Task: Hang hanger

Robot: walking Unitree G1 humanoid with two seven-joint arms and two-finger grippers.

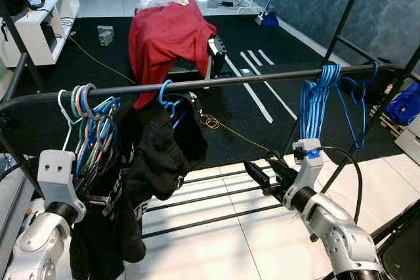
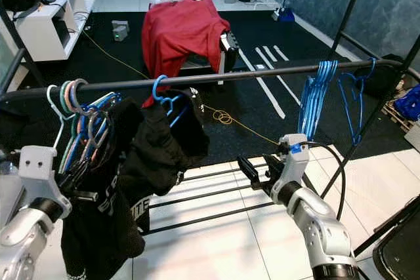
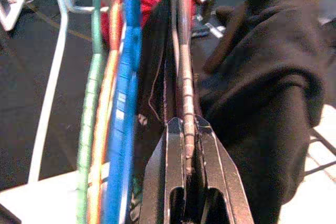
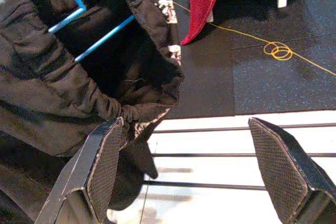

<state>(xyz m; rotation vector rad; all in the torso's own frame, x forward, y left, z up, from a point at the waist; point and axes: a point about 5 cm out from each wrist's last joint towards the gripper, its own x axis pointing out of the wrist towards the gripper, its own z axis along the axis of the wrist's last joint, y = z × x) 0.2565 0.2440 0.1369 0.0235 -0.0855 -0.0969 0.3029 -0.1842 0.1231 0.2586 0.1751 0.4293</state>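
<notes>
Tiled floor under a black rail (image 1: 216, 82) | black garment (image 1: 161, 152) on blue hanger (image 1: 169, 104) hooked over rail | left gripper (image 3: 185, 153) clamped on a brown hanger (image 3: 185, 93) below rail, moving it | right gripper (image 4: 194, 174) spread wide beside garment, empty

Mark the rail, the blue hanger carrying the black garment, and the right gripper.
rail (image 1: 262, 77), left eye view, bare middle of the bar.
blue hanger (image 1: 164, 93), left eye view, its hook.
right gripper (image 2: 252, 165), right eye view, between fingertips.
</notes>
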